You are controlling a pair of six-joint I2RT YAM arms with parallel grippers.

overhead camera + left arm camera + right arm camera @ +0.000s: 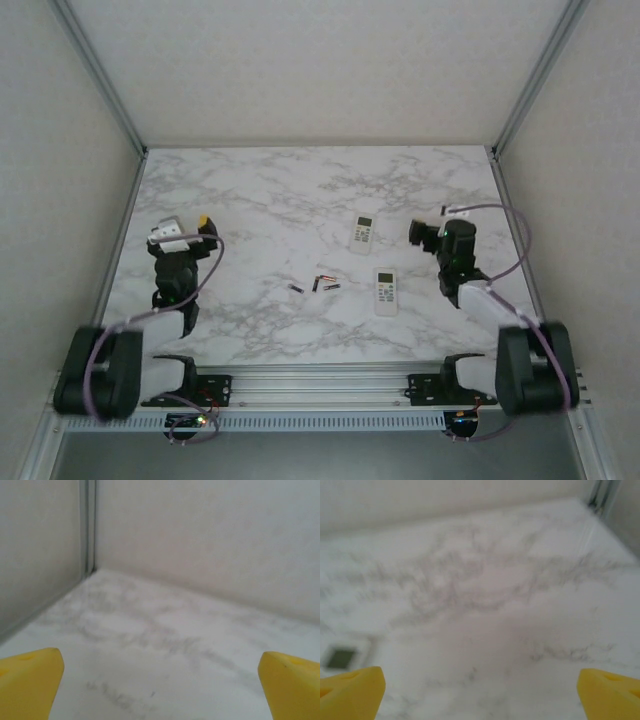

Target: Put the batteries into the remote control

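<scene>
The batteries are tiny thin cylinders, dark with red-orange touches. They lie loose in a short scattered row on the marbled table, at about 6 o'clock from its centre in the top view. One of them lies a little apart, at 9 o'clock from the rest. They are too small to count surely.

At 3 o'clock from them lies the near remote, white with a small screen at its far end. The far remote looks alike and lies at 11 o'clock from the near one, apart from it. No battery touches either remote.

The top view also takes in both arms. The left gripper is at 9 o'clock on the table, and the right gripper is at 3 o'clock, beside the far remote. Both are well apart from the batteries.

The wrist views give the jaws. In the left wrist view the yellow fingers stand spread wide with bare marble between them, holding nothing. Beyond them a metal corner post rises at 11 o'clock. The right wrist view likewise shows its jaws wide apart and empty. At 8 o'clock in that view is a blurred remote, of which just the screen end is seen. I cannot tell which of the two it is.
</scene>
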